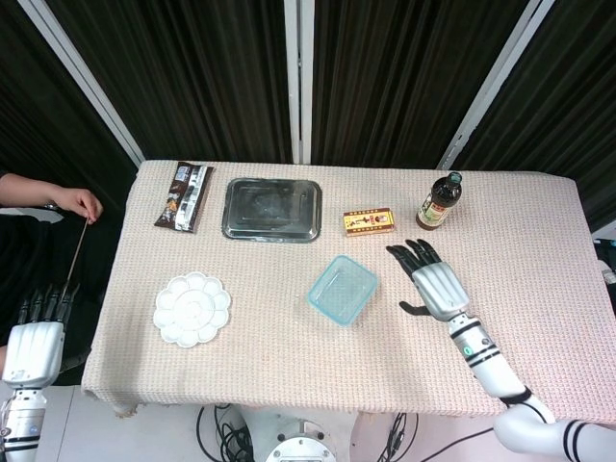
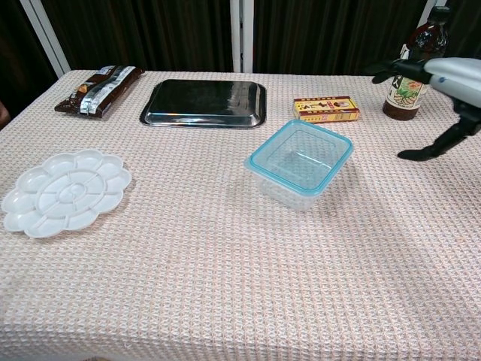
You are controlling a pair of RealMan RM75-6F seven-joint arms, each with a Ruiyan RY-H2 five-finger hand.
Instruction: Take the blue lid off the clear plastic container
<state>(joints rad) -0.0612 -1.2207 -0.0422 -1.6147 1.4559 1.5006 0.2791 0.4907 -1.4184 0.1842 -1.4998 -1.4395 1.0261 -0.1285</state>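
Observation:
The clear plastic container (image 1: 342, 290) (image 2: 301, 165) stands near the middle of the table with its blue lid (image 1: 330, 298) (image 2: 263, 159) on top. My right hand (image 1: 432, 280) (image 2: 442, 83) hovers to the right of it, fingers spread, holding nothing and apart from the container. My left hand (image 1: 37, 335) hangs off the table's left edge near the front, fingers straight, empty; the chest view does not show it.
A white flower-shaped palette (image 1: 192, 308) lies at the front left. At the back sit a snack packet (image 1: 184, 195), a steel tray (image 1: 272, 208), a small yellow box (image 1: 370, 221) and a dark bottle (image 1: 439, 201). A person's hand (image 1: 75, 202) holds a thin stick beyond the left edge.

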